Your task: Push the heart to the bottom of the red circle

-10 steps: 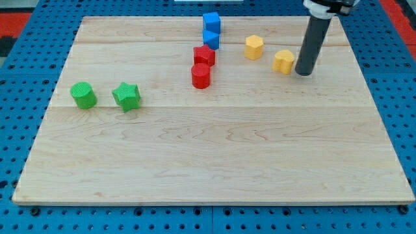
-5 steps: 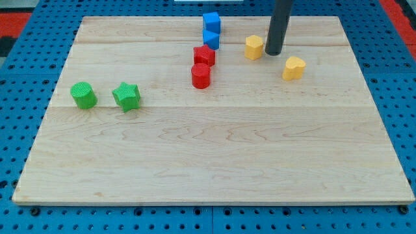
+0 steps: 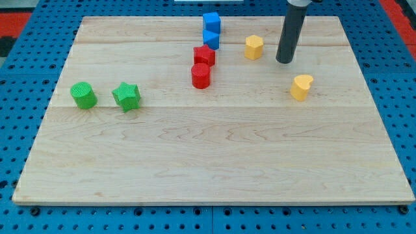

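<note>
At the view's left of the counter (image 3: pixel 214 169) sit a green cylinder (image 3: pixel 83 95) and a green star (image 3: pixel 126 96), well apart from the work and unlikely to be disturbed. Near the middle top, the red circle (image 3: pixel 201 75) stands just below a second red block (image 3: pixel 204 55), with two blue blocks (image 3: pixel 210 23) stacked toward the view's top above them. The risk lies here: the yellow heart (image 3: pixel 301 87) must travel leftward and finish below the red circle, so a push aimed too high would likely drive the heart into the circle and knock it out of place, carrying the target along. An off-centre contact on the heart's rounded side could also spin it or let it slip past the rod.

Right of that cluster is a yellow hexagon-like block (image 3: pixel 254 47), then my tip (image 3: pixel 284 62), standing apart from the heart, above and slightly to its left. The rod is upright, descending from the view's top edge. There is no gripper on this arm, so nothing is held. The heart lies well to the right of the red circle and slightly lower.
</note>
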